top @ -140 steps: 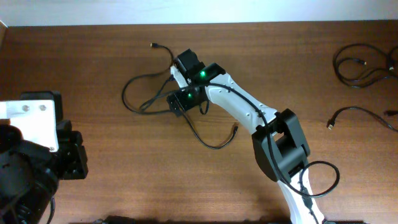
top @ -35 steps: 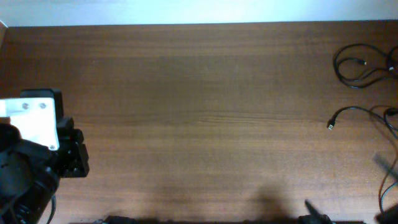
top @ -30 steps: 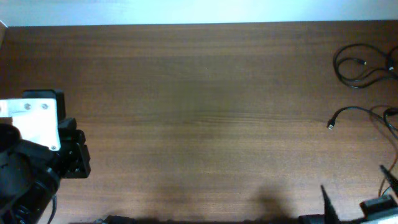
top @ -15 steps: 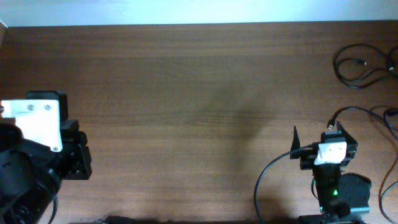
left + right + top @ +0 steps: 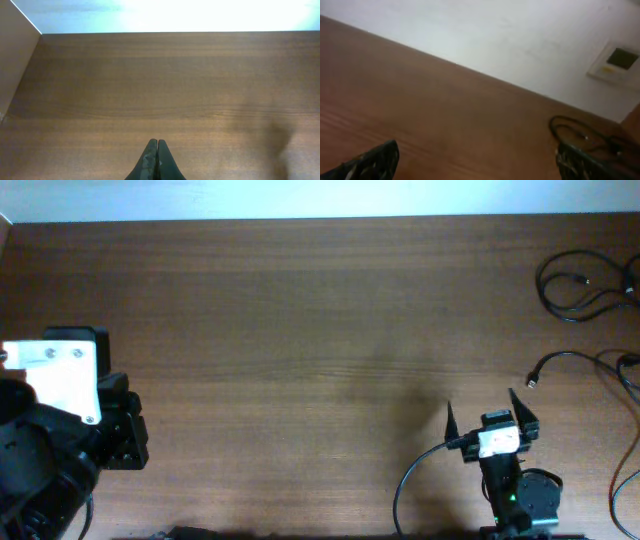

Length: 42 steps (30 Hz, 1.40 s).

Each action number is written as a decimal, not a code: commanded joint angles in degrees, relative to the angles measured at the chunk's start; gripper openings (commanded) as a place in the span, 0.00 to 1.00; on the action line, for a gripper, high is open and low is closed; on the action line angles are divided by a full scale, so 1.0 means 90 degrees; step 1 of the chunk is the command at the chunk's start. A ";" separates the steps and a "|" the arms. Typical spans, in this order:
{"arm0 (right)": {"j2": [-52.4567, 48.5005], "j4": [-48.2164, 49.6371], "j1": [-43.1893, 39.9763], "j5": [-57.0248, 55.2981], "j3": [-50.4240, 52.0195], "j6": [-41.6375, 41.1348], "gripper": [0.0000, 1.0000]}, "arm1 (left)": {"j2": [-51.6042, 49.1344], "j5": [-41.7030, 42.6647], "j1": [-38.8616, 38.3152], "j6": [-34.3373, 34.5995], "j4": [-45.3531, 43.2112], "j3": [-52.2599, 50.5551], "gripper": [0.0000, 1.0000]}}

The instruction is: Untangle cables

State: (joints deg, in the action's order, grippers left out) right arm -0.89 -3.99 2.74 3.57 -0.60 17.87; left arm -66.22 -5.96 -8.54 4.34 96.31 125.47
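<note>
Cables (image 5: 578, 288) lie in a loose coil near the far right corner of the table (image 5: 300, 330). A separate strand (image 5: 562, 358) lies closer in, by the right edge, with its plug end (image 5: 531, 383) pointing left. The right gripper (image 5: 486, 418) sits near that plug, its fingers spread wide and empty. The left gripper (image 5: 157, 152), at the table's left side, has its fingers pressed together on nothing.

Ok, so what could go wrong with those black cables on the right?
Two risks, perhaps. The jaws on the right arm stand wide open near the single cable, so they might pinch its small plug end instead of the cord. Also, the arm's own thick cable loops through the air beside it and could snag as the arm moves.
</note>
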 commanded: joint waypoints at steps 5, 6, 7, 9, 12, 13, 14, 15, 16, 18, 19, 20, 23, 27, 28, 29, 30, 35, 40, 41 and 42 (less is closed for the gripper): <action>-0.1061 -0.0032 0.0022 0.0041 0.0029 0.0085 0.99 | -0.0007 0.0070 0.0019 -0.0005 0.0029 0.0017 0.13; -0.1173 -0.0032 0.0022 0.0041 0.0029 0.0085 0.99 | -0.0007 0.0070 0.0019 -0.0005 -0.0002 0.0017 0.13; -0.1324 -0.0032 0.0022 0.0041 0.0029 0.0085 0.99 | -0.0007 0.0070 0.0019 -0.0005 -0.0029 0.0017 0.11; -0.1486 -0.0032 0.0022 0.0039 0.0029 0.0085 0.99 | -0.0007 0.0070 0.0019 -0.0005 -0.0022 0.0017 0.04; -0.1042 -0.0032 0.0022 0.0039 0.0029 0.0085 0.99 | -0.0007 0.0073 0.0019 -0.0005 -0.0024 0.0017 0.00; -0.0889 -0.0032 0.0019 0.0039 0.0029 0.0085 0.99 | -0.0007 0.0070 0.0019 -0.0005 -0.0022 0.0017 0.00; -0.0449 -0.0032 0.0019 0.0039 0.0029 0.0085 0.99 | -0.0007 0.0073 0.0019 -0.0005 -0.0022 0.0017 0.00; -0.0080 -0.0032 0.0015 0.0039 0.0029 0.0085 0.99 | -0.0007 0.0073 0.0019 -0.0002 -0.0022 0.0017 0.00; 0.0068 0.0029 -0.0070 0.0046 0.0029 0.0085 0.99 | -0.0007 0.0073 0.0019 -0.0005 -0.0024 0.0017 0.00; 0.0075 -0.0024 -0.0240 0.0034 0.0029 0.0085 0.99 | -0.0007 0.0070 0.0019 -0.0005 -0.0024 0.0017 0.02; 0.0075 -0.0024 -0.0255 0.0036 0.0029 0.0085 0.98 | -0.0007 0.0068 0.0019 -0.0005 -0.0024 0.0017 0.09; 0.0068 -0.0024 -0.0255 0.0036 0.0029 0.0085 0.99 | -0.0007 0.0068 0.0019 -0.0005 -0.0024 0.0017 0.25; 0.0063 -0.0024 -0.0255 0.0034 0.0029 0.0085 0.99 | -0.0007 0.0070 0.0019 -0.0005 -0.0022 0.0017 0.82; 0.0063 -0.0024 -0.0255 0.0036 0.0029 0.0085 0.99 | -0.0007 0.0070 0.0019 -0.0005 0.0044 0.0017 0.99; 0.0063 -0.0024 -0.0255 0.0036 0.0029 0.0085 0.99 | -0.0007 0.0073 0.0019 -0.0005 0.0044 0.0017 0.99; 0.0063 -0.0024 -0.0255 0.0034 0.0029 0.0083 0.99 | -0.0007 0.0073 0.0019 -0.0005 0.0044 0.0017 0.99; 0.0063 -0.0024 -0.0255 0.0034 0.0029 0.0085 0.99 | -0.0007 0.0073 0.0019 -0.0005 0.0044 0.0017 1.00; 0.0063 -0.0024 -0.0255 0.0036 0.0029 0.0085 0.99 | -0.0007 0.0070 0.0019 -0.0005 0.0044 0.0017 0.99; 0.0063 -0.0024 -0.0255 0.0034 0.0029 0.0085 0.98 | -0.0007 0.0318 0.0022 -0.0007 -0.0015 0.0017 0.99; 0.0063 -0.0024 -0.0255 0.0034 0.0029 0.0085 0.99 | -0.0010 0.0102 0.0019 -0.0007 -0.0379 0.0017 0.99; 0.0063 -0.0024 -0.0255 0.0034 0.0029 0.0085 0.99 | -0.0010 0.0019 0.0022 -0.0007 -0.0685 0.0017 0.99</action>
State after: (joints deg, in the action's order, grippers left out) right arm -0.89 -3.86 0.82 3.77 -0.60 18.46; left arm -66.22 -4.45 -8.54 4.16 95.04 125.45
